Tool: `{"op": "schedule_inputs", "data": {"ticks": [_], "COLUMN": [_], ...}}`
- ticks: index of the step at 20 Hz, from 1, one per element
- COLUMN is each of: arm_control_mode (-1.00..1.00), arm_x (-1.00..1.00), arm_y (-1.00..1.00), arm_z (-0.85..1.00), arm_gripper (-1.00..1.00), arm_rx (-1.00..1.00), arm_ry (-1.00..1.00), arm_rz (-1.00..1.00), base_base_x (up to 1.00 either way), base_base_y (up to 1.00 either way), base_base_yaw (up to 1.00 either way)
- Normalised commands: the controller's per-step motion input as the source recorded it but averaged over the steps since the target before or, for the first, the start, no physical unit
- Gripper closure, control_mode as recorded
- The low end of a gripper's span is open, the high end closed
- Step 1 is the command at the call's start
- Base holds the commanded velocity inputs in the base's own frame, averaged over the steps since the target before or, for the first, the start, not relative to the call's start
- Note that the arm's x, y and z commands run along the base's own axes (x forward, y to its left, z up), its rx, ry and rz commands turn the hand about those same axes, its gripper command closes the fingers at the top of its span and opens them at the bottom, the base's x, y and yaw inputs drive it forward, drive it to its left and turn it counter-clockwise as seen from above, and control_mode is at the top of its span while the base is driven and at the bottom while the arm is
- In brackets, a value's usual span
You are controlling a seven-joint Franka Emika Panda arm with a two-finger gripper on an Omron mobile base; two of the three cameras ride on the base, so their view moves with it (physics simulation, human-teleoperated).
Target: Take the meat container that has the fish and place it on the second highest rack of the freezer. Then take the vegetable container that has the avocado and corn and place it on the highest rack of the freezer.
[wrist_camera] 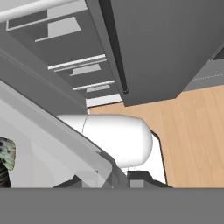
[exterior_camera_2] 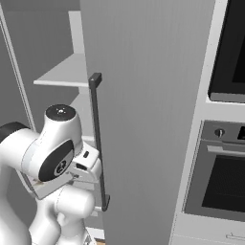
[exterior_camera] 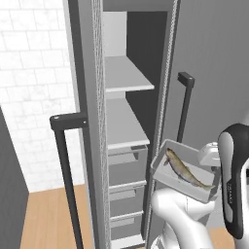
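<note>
- We find the meat container point(exterior_camera: 182, 174), a shallow pale tray, held aloft and tilted just outside the open freezer point(exterior_camera: 121, 121), level with its upper drawers.
- We see the fish point(exterior_camera: 187, 171) lying lengthwise inside the tray.
- The claw point(exterior_camera: 212, 190) is closed on the tray's near rim.
- Both plain shelves, including the highest rack point(exterior_camera: 127, 75), sit above the tray.
- The door's black bar handle point(exterior_camera_2: 98, 141) stands beside the arm.
</note>
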Motion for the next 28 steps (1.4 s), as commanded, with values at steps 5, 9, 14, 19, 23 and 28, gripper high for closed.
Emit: {"op": "schedule_inputs", "data": {"ticks": [5,9,14,19,23,28], "arm_control_mode": [1.00,1.00,-1.00,-1.00,-1.00,-1.00], "arm_x": [0.00,0.00,0.00,0.09,0.25,0.50], "arm_y": [0.00,0.00,0.00,0.08,0.25,0.06], "arm_z": [0.00,0.00,0.00,-0.22,-0.22,0.01], "arm_gripper": [1.00,1.00,1.00,1.00,1.00,1.00], "arm_rx": [0.00,0.00,0.00,0.00,0.00,-0.02], "arm_ry": [0.00,0.00,0.00,0.05,0.02,0.08], "arm_rz": [0.00,0.00,0.00,-0.05,-0.14,-0.15], "base_base_x": [0.00,0.00,0.00,0.00,0.00,0.00], "base_base_y": [0.00,0.00,0.00,0.00,0.00,0.00], "base_base_yaw": [0.00,0.00,0.00,0.00,0.00,0.00]}}
